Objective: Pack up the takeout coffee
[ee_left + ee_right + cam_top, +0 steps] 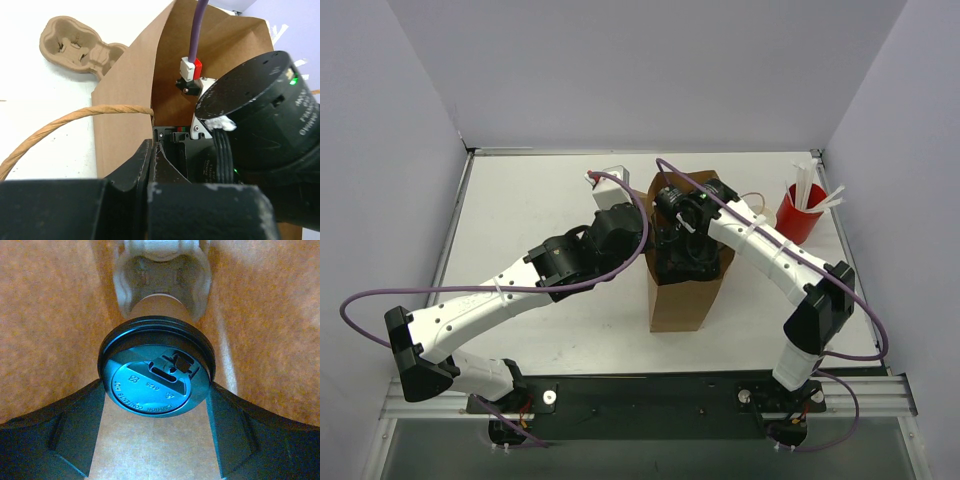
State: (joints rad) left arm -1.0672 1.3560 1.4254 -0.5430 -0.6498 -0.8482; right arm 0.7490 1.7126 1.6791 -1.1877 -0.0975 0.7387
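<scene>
The takeout coffee [155, 372], a brown cup with a black lid, hangs inside the brown paper bag [680, 300]. My right gripper [156, 405] reaches down into the bag, with one finger pressed against each side of the lid. The cup's lower end sits at a pale moulded holder [160, 270] deeper in the bag. In the top view the right wrist [685, 250] fills the bag's mouth and hides the cup. My left gripper [153, 145] is at the bag's left rim [127, 70], its jaws pinched together on the paper edge.
A red cup with white sticks [798, 212] stands at the back right. A pulp cup carrier [75, 42] lies on the table beyond the bag. The bag's twisted paper handle [60, 125] loops out to the left.
</scene>
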